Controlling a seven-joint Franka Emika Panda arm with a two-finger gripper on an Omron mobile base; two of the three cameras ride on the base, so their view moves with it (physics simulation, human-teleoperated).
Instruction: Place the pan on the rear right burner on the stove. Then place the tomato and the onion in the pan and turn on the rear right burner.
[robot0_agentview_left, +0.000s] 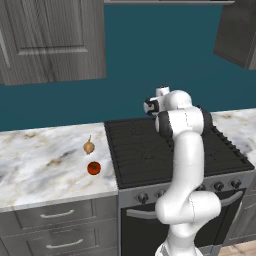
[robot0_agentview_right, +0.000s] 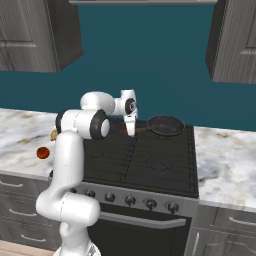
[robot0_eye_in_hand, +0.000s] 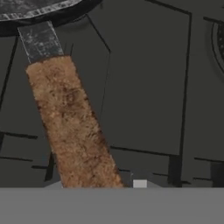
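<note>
Pan (robot0_agentview_right: 165, 125) sits on the rear right burner (robot0_agentview_right: 167, 134) of the stove (robot0_agentview_right: 145, 160), brown handle (robot0_eye_in_hand: 72, 127) pointing left toward the arm. Claw (robot0_agentview_right: 130, 131) hangs fingers-down just over the handle's end; cannot tell whether its jaws are apart or together. Onion (robot0_agentview_left: 89, 146) and tomato (robot0_agentview_left: 94, 168) lie on the marble table (robot0_agentview_left: 45, 170) left of the stove, near each other, onion behind.
</note>
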